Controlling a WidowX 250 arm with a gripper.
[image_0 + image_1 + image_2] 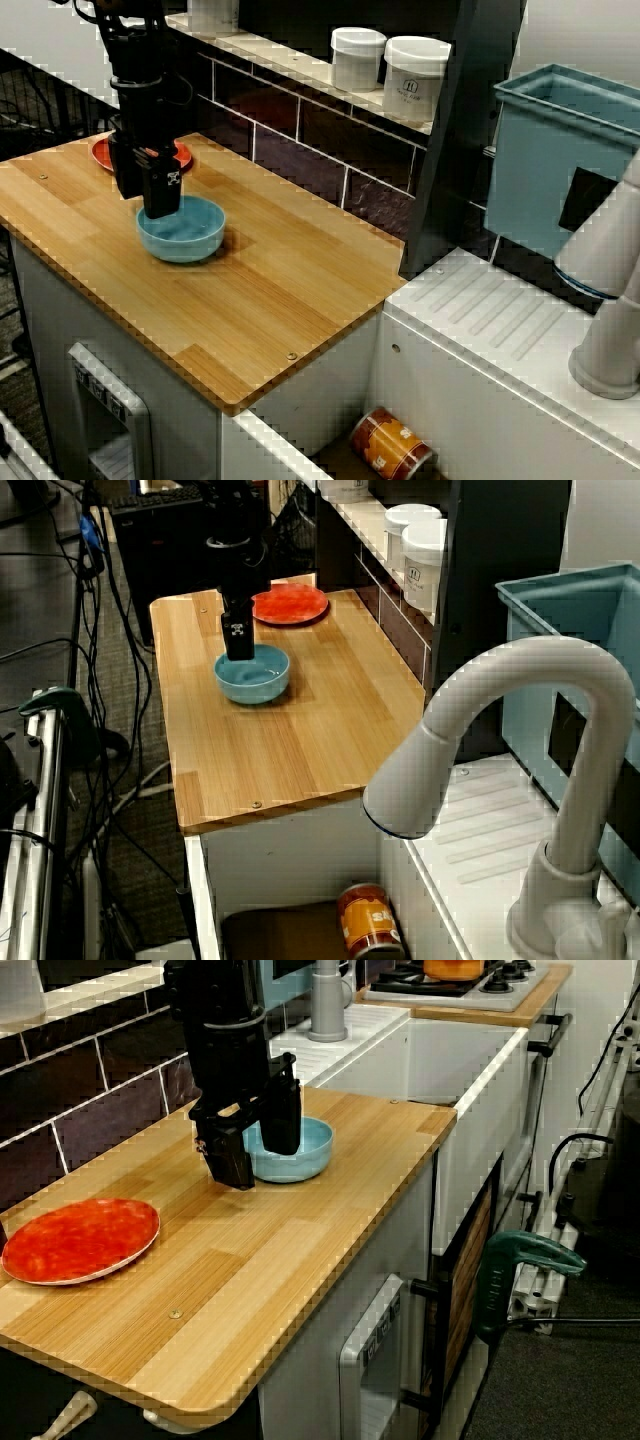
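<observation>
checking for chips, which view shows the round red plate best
The low view along the counter: the round red plate lies whole and unblocked on the wooden worktop. From over the white tap, the black robot arm hides its left edge; in the high view facing the tiles only slivers flank the arm.

Front edge: surface (pixel 300 1250) bare, open passage.
Back edge: tiled wall (pixel 100 1100) and shelf (pixel 300 65) block.
Middle: blue bowl (pixel 315 1150) obstructs.
Back corner away from sink (pixel 440 1050): red plate (pixel 80 1240).
</observation>
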